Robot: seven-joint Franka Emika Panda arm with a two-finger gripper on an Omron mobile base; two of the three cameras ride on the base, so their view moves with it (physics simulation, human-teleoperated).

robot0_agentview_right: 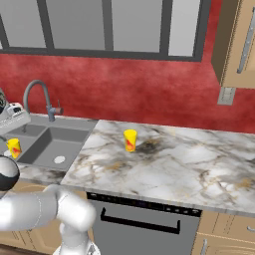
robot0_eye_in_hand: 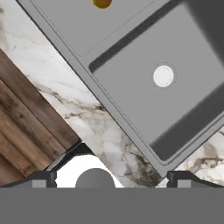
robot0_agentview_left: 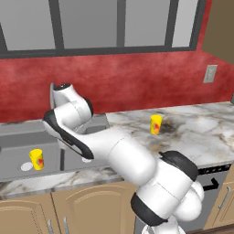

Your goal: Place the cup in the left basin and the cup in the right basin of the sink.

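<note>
One yellow cup [robot0_agentview_left: 36, 159] with a red mark stands in the left basin [robot0_agentview_left: 16, 148] of the grey sink [robot0_agentview_right: 74, 127]. It is also the cup [robot0_agentview_right: 13, 147] at the left edge of the right base view and the cup [robot0_eye_in_hand: 102, 3] at the top edge of the hand view. A second yellow cup [robot0_agentview_left: 156, 124] [robot0_agentview_right: 130, 140] stands upright on the marble counter, right of the sink. My gripper [robot0_eye_in_hand: 111, 180] hangs high over the sink's front edge, looking down on the right basin [robot0_eye_in_hand: 162, 87] [robot0_agentview_right: 55, 147] with its pale drain [robot0_eye_in_hand: 162, 76]. It is open and holds nothing.
A curved grey tap [robot0_agentview_right: 37, 94] rises behind the sink. A red wall backs the marble counter [robot0_agentview_right: 169, 159], with windows above it. A dishwasher front [robot0_agentview_right: 144, 219] sits under the counter, and a wall cabinet [robot0_agentview_right: 239, 45] hangs at the right. The wood floor [robot0_eye_in_hand: 22, 122] lies below.
</note>
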